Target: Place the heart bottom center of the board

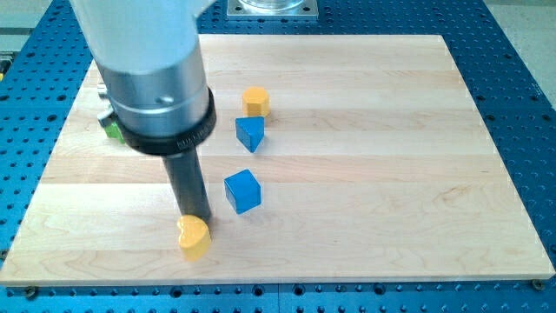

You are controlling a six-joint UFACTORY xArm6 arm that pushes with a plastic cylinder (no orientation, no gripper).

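A yellow heart block [194,236] lies near the view's bottom edge of the wooden board [373,183], left of centre. My tip [197,216] stands right at the heart's top side, touching or nearly touching it. A blue cube [242,190] sits just to the right of the rod. A blue triangular block [250,133] lies further up, with a yellow hexagonal block [255,101] above it. A green block [112,129] peeks out at the left, mostly hidden behind the arm's body.
The arm's wide grey and black body [152,78] covers the board's upper left. A blue perforated table [512,52] surrounds the board. A metal mount [272,7] sits at the view's top centre.
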